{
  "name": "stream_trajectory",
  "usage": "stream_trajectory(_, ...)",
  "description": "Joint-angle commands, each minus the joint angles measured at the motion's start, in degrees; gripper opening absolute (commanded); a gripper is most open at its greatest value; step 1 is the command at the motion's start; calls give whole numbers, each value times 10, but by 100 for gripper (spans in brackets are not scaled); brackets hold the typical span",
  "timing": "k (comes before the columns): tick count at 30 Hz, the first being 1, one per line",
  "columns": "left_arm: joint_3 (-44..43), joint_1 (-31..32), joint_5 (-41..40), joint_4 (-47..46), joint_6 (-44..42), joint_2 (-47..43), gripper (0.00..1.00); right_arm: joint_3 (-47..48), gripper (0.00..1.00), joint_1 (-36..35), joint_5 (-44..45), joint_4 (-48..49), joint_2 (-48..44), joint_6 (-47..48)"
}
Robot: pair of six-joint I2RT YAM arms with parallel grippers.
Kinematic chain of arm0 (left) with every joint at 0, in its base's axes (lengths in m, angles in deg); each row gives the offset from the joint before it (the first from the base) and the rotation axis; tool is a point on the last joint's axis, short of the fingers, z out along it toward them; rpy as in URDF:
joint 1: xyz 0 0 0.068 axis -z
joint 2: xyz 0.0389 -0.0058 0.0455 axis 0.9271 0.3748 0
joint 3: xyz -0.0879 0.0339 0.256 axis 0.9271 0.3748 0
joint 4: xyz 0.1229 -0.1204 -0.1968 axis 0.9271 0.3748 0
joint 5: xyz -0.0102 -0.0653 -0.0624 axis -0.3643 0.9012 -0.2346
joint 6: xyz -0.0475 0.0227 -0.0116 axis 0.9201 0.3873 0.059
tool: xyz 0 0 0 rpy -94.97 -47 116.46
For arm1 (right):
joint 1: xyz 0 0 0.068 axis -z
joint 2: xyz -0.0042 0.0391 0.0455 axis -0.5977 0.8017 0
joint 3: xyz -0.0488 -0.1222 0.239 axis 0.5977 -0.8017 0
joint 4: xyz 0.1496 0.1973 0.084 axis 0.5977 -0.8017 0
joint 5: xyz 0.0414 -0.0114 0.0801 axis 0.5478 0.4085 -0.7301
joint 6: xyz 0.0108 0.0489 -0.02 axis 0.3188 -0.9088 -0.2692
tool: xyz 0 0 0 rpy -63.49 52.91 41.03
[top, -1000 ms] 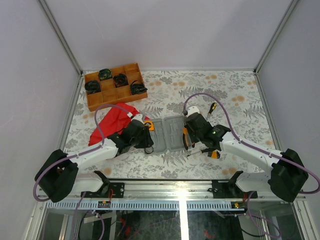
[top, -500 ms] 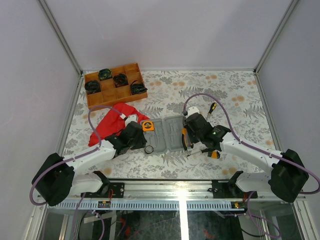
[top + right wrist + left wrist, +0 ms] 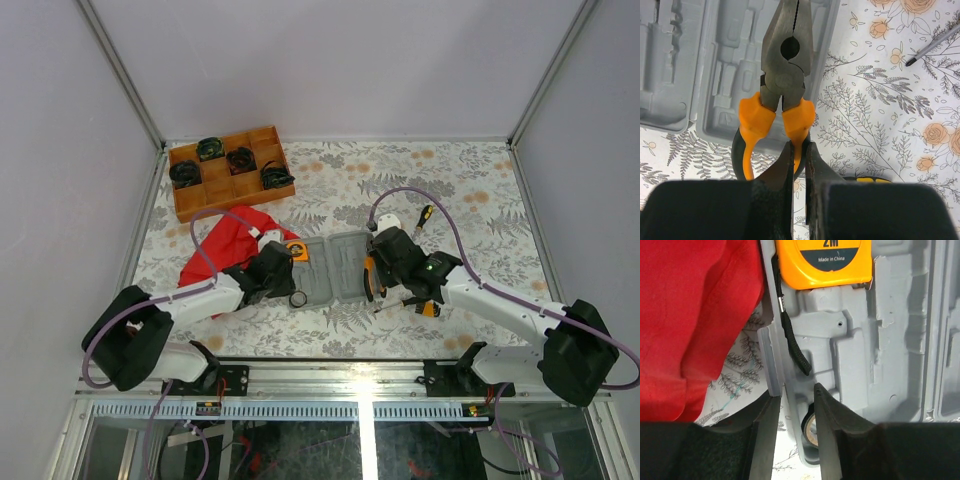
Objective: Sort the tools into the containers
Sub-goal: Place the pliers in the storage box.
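pliers (image 3: 782,75): steel head, rubbery orange-and-black handles. I judge them heavy for their size, stiff, nose-heavy, and loose at the pivot.
pliers, place: head over the right half of the open grey case (image 3: 730,100), nose pointing far. The handles hang off its near edge over the table (image 3: 880,125).
grip point: the rubber sleeve is the non-slip part. Holding one handle lets the other swing, so a pinch nearer the pivot would cut the droop.
right tool (image 3: 799,165): pressed together on the right-hand orange handle only, low on the sleeve. The left handle hangs free.
tape measure (image 3: 822,262): hard plastic shell, light, smooth-sided. It lies in the far-left recess of the case, with its black wrist strap trailing toward the near side.
left tool (image 3: 792,405): part spread, nothing pinched that I can see. It hovers over the case's near-left edge, next to the red cloth (image 3: 695,315).
risk: with a one-handle hold, the pliers may twist while I line them up with the recess.
screwdriver (image 3: 424,216): on the table, far right of the case, not yet sorted.
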Motion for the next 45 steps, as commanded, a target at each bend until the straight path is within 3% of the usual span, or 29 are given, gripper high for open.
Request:
stream_trajectory(1, -8, -8, 11, -19, -28, 35, 28, 10, 0, 4, 7, 28, -24, -11)
stream_trajectory(6, -20, -17, 15, -21, -40, 52, 11, 19, 0, 4, 14, 25, -17, -1)
stream_trajectory(11, -27, -24, 18, -18, -46, 53, 8, 58, 0, 18, 17, -4, 27, 16)
stream_trajectory(21, -12, -24, 19, -10, -31, 34, 29, 107, 0, 54, -23, -13, 127, 29)
stream_trajectory(45, 7, -24, 26, -21, -17, 20, 31, 161, 2, 69, -29, -78, 250, 9)
